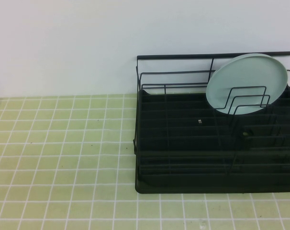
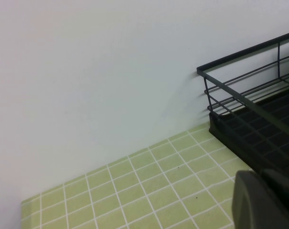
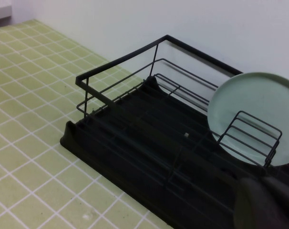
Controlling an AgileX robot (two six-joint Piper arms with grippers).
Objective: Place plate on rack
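Observation:
A pale green plate [image 1: 246,84] stands on edge in the black wire dish rack [image 1: 183,143], leaning among the upright wire dividers at the rack's back right; it shows in the right wrist view too [image 3: 259,114]. Neither arm appears in the high view. My left gripper [image 2: 268,198] is shut and holds nothing, hovering over the green tiled table near the rack's left corner [image 2: 216,114]. My right gripper [image 3: 266,202] is shut and empty as well, above the rack's front right part, apart from the plate.
The rack [image 3: 135,129] fills the table's right half against the white wall [image 1: 63,43]. Green tiled tabletop [image 1: 59,158] stretches bare to the left and in front of the rack.

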